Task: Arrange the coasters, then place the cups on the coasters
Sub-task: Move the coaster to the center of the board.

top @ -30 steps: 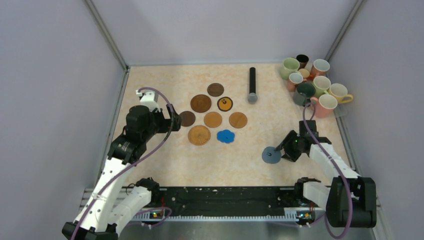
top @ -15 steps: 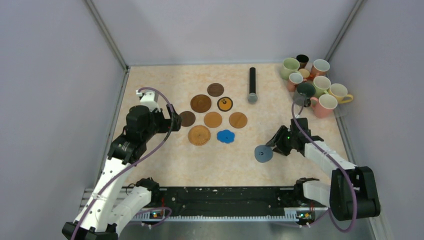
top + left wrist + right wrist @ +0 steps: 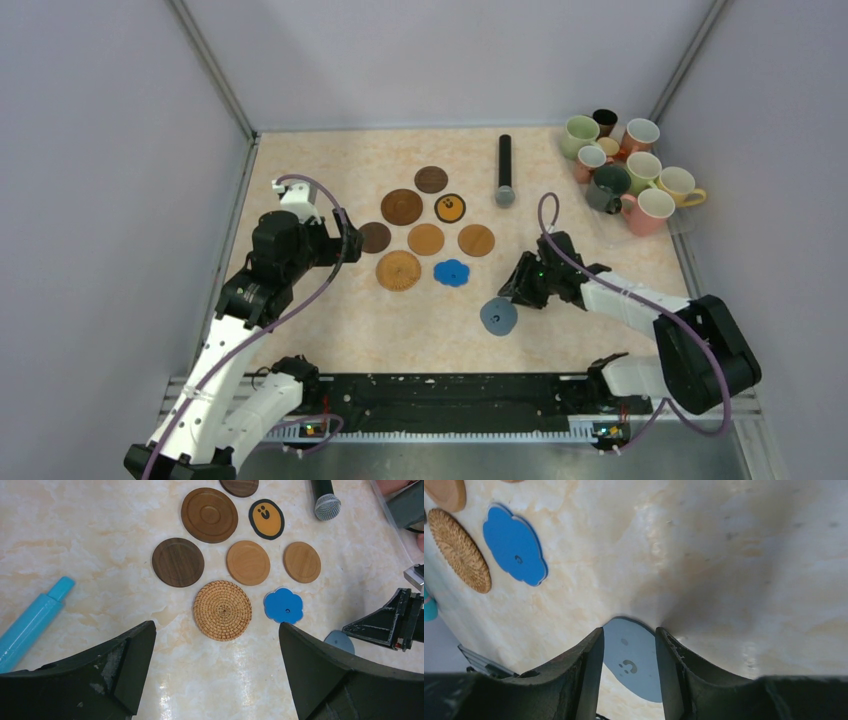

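Observation:
Several coasters lie grouped mid-table: brown and tan discs, a woven one, a black-and-orange one and a blue flower-shaped one. A grey-blue coaster lies apart to their right, near the front. My right gripper is low over it, fingertips resting on its face, jaws apart; in the right wrist view the grey-blue coaster shows in the gap of the gripper. The cups cluster in the far right corner. My left gripper hangs wide open and empty beside the dark disc.
A black microphone with a grey tip lies between the coasters and the cups. A light blue cylinder lies to the left of the coasters in the left wrist view. Grey walls close in the table on three sides.
My right gripper has slid left across the table, and the grey-blue coaster has moved with it toward the coaster group. Its jaws have narrowed a little. The left arm has stayed still.

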Controlling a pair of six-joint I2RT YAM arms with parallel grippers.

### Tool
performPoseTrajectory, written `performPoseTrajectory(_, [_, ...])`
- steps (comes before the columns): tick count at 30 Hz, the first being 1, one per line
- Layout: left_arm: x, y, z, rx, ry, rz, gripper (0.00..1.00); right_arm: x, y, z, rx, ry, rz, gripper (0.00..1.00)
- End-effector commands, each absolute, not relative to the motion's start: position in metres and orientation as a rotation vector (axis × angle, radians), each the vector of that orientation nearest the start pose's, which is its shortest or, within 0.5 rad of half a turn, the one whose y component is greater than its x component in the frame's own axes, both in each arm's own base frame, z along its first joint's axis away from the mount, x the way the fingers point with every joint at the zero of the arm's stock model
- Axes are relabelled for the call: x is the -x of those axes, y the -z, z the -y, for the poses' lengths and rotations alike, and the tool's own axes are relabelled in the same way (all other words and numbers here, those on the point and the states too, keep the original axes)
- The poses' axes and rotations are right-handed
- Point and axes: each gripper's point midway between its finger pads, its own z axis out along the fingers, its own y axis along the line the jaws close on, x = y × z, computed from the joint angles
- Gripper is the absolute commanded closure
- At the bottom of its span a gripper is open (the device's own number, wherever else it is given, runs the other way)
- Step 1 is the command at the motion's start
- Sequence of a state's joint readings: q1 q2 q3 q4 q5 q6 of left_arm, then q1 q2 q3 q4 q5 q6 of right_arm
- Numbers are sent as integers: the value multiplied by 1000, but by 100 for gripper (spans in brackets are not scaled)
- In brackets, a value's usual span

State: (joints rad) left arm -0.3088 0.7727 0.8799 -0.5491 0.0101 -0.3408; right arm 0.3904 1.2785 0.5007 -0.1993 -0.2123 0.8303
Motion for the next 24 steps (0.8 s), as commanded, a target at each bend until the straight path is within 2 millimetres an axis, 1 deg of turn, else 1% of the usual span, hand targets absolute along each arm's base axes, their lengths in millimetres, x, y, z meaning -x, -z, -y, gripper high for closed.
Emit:
performPoseTrajectory(1, [-262,-252,102,11,435,-1992,1,-195,4,-171,-536,-589,-2771,57])
performPoseTrajectory(3, [-262,-252,102,11,436,-1992,1,-194,2,-179,-520,-599,-2774,57])
performPoseTrajectory(5, [-262,-252,102,11,436,-1990,1,-194,0,-181,-508,-590,-2780,57])
performPoseTrajectory(7, [-262,-253,102,11,436,-1989,1,-194,-1,-177,-499,-551,-2788,57])
performPoseTrajectory(10, [-262,-252,101,12,434,-1990,1,-193,-7,-166,-472,-469,-2789,53])
performPoseTrajectory(13, [-262,-253,101,13,435,-1988,1,-184,-12,-158,-423,-449,-2796,51])
performPoseTrajectory(17, [-262,-253,102,8,440,-1988,1,-169,-13,-158,-393,-501,-2815,52])
performPoseTrajectory(19, [-262,-253,103,8,443,-1988,1,-163,-13,-161,-389,-553,-2820,53])
performPoseTrajectory(24, [-262,-252,103,9,442,-1990,1,-158,-13,-170,-376,-643,-2803,55])
